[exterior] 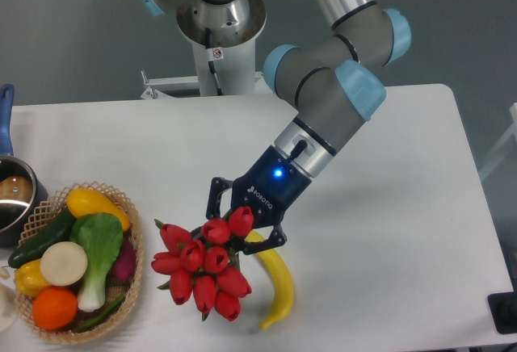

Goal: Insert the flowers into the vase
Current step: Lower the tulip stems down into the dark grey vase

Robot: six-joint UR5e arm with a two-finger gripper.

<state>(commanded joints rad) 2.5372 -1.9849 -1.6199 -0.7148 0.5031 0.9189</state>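
Red flowers [202,267] hang down-left of your gripper [241,224], clamped at the stems; the vase lies hidden beneath the blooms, so you lower along that axis

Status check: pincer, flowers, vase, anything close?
Pincer shut on flowers. Vase hidden beneath the blooms. Banana lies right beside them.

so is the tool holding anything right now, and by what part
The tool holds the flowers, closed on the bunch just behind the red buds. The stems and the exact contact are hidden by the blooms.
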